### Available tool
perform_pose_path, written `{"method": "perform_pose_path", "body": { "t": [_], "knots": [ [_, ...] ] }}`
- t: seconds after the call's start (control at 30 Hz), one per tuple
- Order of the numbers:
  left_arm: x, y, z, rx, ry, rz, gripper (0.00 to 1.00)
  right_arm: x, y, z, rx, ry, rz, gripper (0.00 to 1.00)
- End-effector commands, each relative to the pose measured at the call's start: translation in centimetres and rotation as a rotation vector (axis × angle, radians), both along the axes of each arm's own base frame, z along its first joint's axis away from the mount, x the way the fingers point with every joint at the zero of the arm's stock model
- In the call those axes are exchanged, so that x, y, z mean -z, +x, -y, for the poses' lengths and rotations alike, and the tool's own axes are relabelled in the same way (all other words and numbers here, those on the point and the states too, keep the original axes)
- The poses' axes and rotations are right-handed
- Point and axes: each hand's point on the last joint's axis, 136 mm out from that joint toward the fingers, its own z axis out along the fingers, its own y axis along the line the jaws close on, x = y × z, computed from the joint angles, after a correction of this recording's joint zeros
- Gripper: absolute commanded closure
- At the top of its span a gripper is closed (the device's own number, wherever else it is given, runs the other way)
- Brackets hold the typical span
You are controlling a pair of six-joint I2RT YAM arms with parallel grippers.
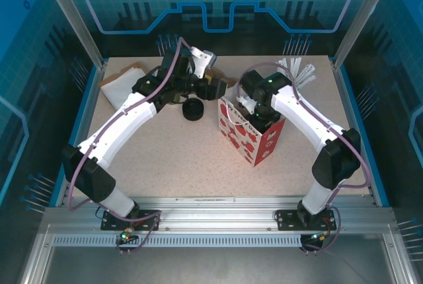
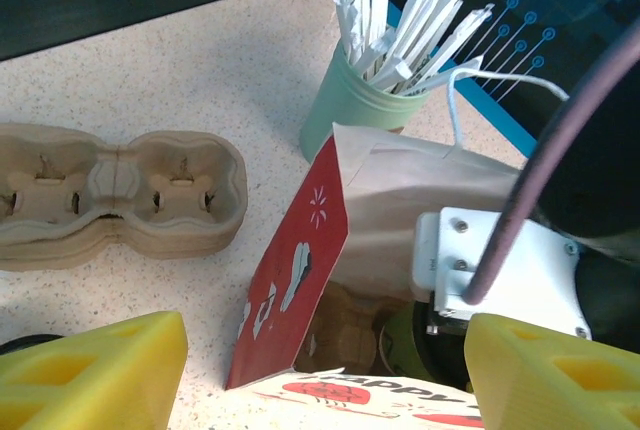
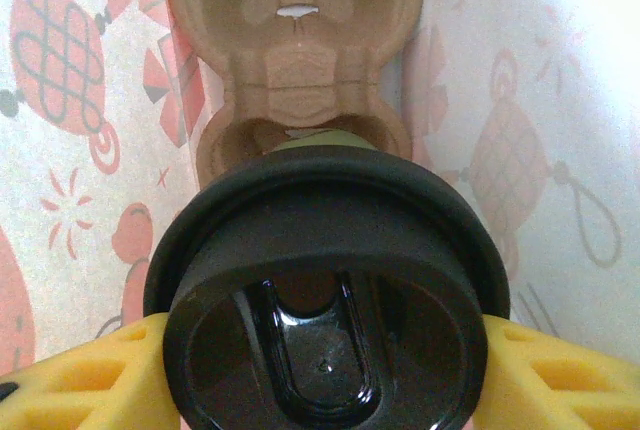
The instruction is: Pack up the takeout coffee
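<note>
Standing on the speckled table, the red-and-white paper bag gapes open with the right arm reaching into it. A pulp cup carrier lies at the bag's bottom. Over its nearer pocket sits the takeout coffee, black lid up, and the right gripper pinches it from both sides. The left gripper hovers just beside the bag's rim, yellow fingers spread with nothing between them. A stack of black lids rests nearby.

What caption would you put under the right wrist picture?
Right pincer holds the black-lidded coffee cup over a cardboard cup tray inside the paper bag.
</note>
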Motion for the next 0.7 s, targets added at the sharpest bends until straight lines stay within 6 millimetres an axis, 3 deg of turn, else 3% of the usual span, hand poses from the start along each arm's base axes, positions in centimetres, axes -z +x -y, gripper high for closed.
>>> {"method": "perform_pose_path", "body": {
  "t": [0.0, 0.2, 0.67],
  "knots": [
    [-2.3, -1.1, -0.3, -0.008, -0.053, 0.044, 0.25, -0.6, -0.2, -0.5, 0.005, 0.041, 0.024, 0.62],
    [-3.2, -2.1, -0.9, -0.022, -0.079, 0.055, 0.24, -0.6, 0.0, -0.7, 0.003, 0.049, 0.031, 0.63],
    [-2.8, -3.8, -2.7, -0.074, -0.081, 0.057, 0.24, -0.5, 0.0, -0.8, -0.001, 0.058, 0.039, 0.63]
  ]
}}
